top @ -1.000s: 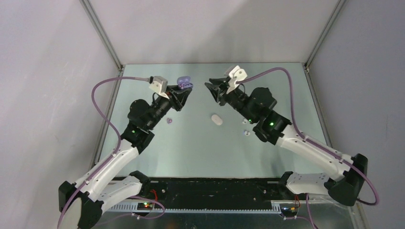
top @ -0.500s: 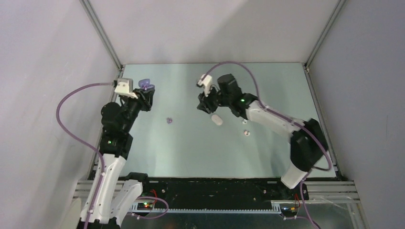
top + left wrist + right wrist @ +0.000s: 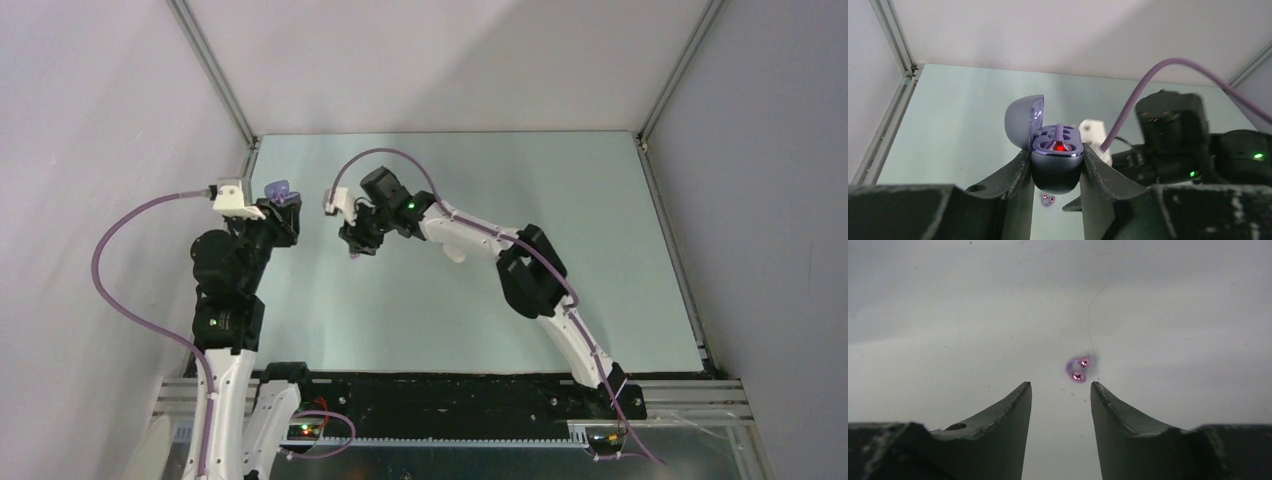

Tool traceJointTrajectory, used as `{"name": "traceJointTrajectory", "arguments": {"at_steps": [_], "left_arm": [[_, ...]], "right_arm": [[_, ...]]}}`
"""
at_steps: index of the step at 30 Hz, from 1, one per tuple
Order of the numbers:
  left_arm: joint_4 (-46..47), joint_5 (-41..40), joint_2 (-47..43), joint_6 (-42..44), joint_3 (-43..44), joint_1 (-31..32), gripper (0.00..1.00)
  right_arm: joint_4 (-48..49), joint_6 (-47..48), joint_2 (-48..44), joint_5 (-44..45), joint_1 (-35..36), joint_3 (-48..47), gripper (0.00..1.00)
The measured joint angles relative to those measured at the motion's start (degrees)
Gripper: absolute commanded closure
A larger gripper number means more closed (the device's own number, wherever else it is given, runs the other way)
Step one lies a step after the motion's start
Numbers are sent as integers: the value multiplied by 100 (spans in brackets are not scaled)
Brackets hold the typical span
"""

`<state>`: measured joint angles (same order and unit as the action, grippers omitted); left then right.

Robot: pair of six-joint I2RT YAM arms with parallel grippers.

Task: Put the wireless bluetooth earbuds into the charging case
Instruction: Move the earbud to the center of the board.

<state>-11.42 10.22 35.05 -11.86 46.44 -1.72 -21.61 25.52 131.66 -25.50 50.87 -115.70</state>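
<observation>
My left gripper point(image 3: 283, 207) is shut on the charging case point(image 3: 1057, 167). The case is lilac, its lid is open and a red light glows inside; it is held up at the far left point(image 3: 281, 190). A tiny lilac earbud point(image 3: 1077, 369) with two shiny contacts lies on the table. My right gripper point(image 3: 1060, 386) is open and empty, and its tips hover just short of the earbud. In the top view the right gripper point(image 3: 357, 240) is right over the earbud point(image 3: 353, 256). The earbud also shows below the case in the left wrist view point(image 3: 1047, 199).
A white oval pill-shaped object point(image 3: 456, 252) lies mid-table, partly behind my right arm point(image 3: 525, 270). No tiny white buds are in view; the arm covers that spot. Metal frame rails point(image 3: 215, 75) and grey walls bound the pale green table point(image 3: 600, 200).
My right arm has swung left, from above the white oval object to over the lilac earbud. My left arm has drawn back to the left, still holding the open case.
</observation>
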Motion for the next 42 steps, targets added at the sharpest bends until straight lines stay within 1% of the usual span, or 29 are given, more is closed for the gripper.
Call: {"name": "traceJointTrajectory", "arguments": {"at_steps": [2, 6, 11, 18, 23, 28, 32, 39, 42], "left_arm": [[-66, -2, -35, -24, 50, -59, 100], [-177, 0, -122, -39, 85, -118, 100], [-284, 2, -245, -79, 85, -181, 100], [-306, 7, -330, -125, 85, -214, 100], [-319, 7, -382, -138, 85, -245, 100], [-317, 33, -385, -173, 85, -297, 100], [-317, 44, -385, -175, 83, -348, 100], [-310, 50, -385, -199, 83, -415, 100], [-302, 55, -385, -221, 83, -424, 100]], "right_arm": [[-179, 232, 341, -15, 72, -341, 45], [-457, 675, 732, -52, 116, -619, 41], [-726, 1110, 962, -35, 151, -756, 41], [-765, 1300, 1211, 129, 238, -966, 40], [-839, 1467, 1408, 238, 280, -1268, 45], [-938, 1698, 1598, 280, 308, -1600, 54], [-1115, 1847, 1687, 293, 330, -1764, 59], [-1403, 2079, 1709, 302, 330, -1886, 66], [-1537, 2199, 1716, 310, 330, -1902, 72]]}}
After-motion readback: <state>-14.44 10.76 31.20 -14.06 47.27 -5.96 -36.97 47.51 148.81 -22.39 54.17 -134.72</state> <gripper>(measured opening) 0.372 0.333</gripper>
